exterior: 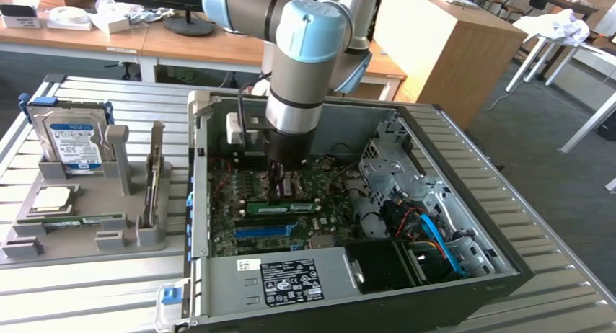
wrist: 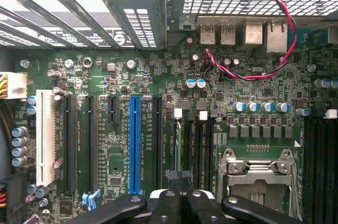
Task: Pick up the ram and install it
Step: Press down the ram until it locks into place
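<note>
Green ram [exterior: 281, 207] sits in the motherboard [wrist: 158, 129] beneath the closed claw [wrist: 179, 192], cables [exterior: 433, 236] nearby.

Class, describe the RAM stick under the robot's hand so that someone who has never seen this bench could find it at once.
Start at the open computer case on the slatted table, then find the green motherboard inside it. Directly below the hand lies the RAM stick, long, narrow and green with a white label, seated in a slot. It sits just above the blue slot, which is bare.
</note>
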You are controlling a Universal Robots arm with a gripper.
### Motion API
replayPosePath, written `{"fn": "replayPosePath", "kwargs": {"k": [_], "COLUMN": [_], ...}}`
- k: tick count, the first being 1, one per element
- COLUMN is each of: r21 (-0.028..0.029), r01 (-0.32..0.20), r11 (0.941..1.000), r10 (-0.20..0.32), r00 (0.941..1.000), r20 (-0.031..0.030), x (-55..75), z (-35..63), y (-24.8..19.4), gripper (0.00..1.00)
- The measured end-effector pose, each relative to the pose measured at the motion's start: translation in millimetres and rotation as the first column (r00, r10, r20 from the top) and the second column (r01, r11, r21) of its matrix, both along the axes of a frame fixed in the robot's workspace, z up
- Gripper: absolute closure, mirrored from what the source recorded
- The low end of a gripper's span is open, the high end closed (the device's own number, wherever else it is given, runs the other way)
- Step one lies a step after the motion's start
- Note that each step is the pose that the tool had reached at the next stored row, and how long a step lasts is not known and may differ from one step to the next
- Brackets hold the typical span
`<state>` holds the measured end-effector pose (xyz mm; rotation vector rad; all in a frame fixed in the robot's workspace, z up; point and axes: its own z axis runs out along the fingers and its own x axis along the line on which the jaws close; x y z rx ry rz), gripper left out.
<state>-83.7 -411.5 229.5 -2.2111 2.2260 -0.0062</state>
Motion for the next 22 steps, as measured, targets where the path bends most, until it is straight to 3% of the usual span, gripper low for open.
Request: {"fn": "replayPosePath", "kwargs": {"k": [22], "r21": [-0.0005], "r01": [0.000], "r11": [1.0000], "r10": [0.000], "r00": [1.0000], "r20": [-0.0003], "x": [-0.1], "z": [-5.1], "y": [-0.1], "gripper": [0.90]}}
